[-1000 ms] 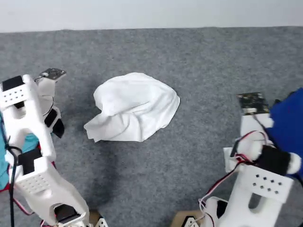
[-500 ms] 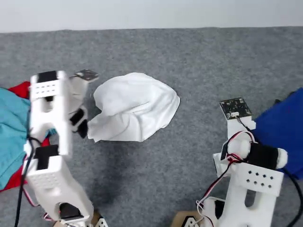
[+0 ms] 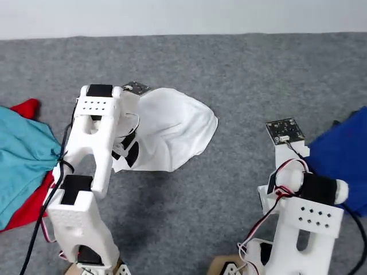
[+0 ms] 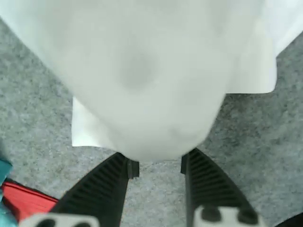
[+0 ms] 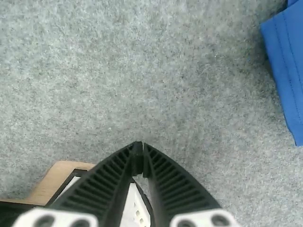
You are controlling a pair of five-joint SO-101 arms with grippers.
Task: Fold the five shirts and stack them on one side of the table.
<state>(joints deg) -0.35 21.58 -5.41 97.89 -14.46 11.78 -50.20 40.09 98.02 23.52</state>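
**Left gripper now at white shirt, grab not yet made**

Change: in the last sec the left gripper [image 3: 127,152] has swung in from the surface's left edge. It's now over the left side of the white shirt [image 3: 172,129]. Wrist view: left gripper [image 4: 156,163] is partly open, one jaw either side of the bulge of the white shirt [image 4: 142,71], cloth at the tips but not pinched.

White shirt hasn't budged. It sits as a crumpled lump mid-surface [image 3: 241,69], somewhat toward the far edge, w/ no fold in it.

With the arm gone from that edge, the teal shirt [image 3: 23,154] shows, lying on top of the red shirt [image 3: 23,215], both loose.

Right gripper [image 5: 139,149] is clenched on nothing and hangs over bare surface near the right edge, close to the blue shirt [image 5: 284,71]. It pulled back a bit, then held.

Meaning, prob.: white shirt is first up, next move is closing on its edge. Task barely begun, no stack yet.
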